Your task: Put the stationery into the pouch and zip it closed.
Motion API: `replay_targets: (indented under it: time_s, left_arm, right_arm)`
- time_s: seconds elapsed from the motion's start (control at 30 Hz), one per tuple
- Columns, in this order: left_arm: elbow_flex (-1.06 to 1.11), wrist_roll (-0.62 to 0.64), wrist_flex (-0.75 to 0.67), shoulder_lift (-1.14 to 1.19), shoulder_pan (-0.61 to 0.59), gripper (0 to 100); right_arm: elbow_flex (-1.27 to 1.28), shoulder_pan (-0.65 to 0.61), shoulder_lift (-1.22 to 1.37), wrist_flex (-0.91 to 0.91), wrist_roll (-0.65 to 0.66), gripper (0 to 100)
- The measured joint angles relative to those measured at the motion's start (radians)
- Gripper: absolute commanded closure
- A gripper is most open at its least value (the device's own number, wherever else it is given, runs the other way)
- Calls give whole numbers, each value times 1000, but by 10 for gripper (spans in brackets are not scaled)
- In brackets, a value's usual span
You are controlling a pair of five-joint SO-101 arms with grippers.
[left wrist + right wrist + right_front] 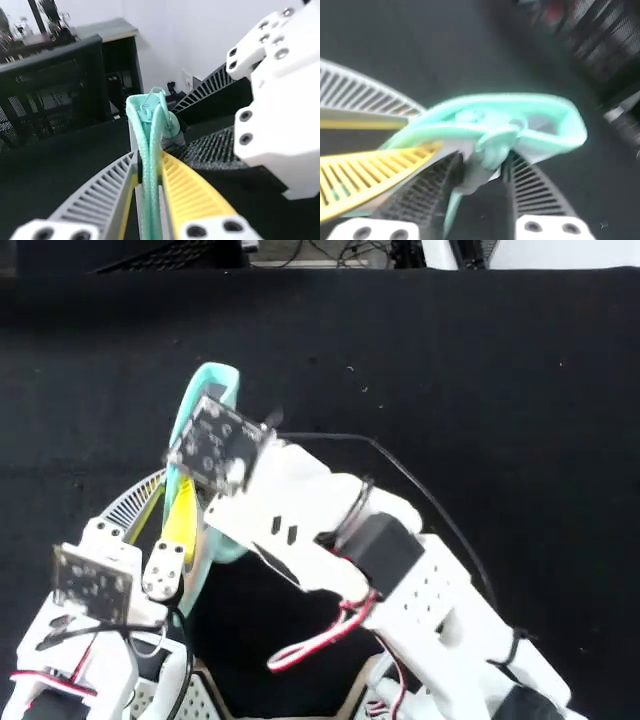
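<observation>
A: Two grippers at one thing. Where's the pouch?
B: The pouch (212, 380), mint, sits narrow edge up, upper left of centre in the high view, over the black table (480, 370).
A: And the left gripper (148, 160)?
B: It comes in from the lower left corner. The grey and yellow fingers are pressed together on the pouch's zipper edge.
A: And the right gripper (480, 167)?
B: It comes from the lower right. The black fingers are part open around the zip pull (487, 145) at the pouch's far end.
</observation>
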Motion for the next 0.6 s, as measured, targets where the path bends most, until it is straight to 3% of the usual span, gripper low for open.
replay_targets:
  time_s: [0.6]
  left_arm:
    - [-3, 0, -2, -2, 0, 973]
  right_arm:
    - [11, -5, -109, -60, 2, 858]
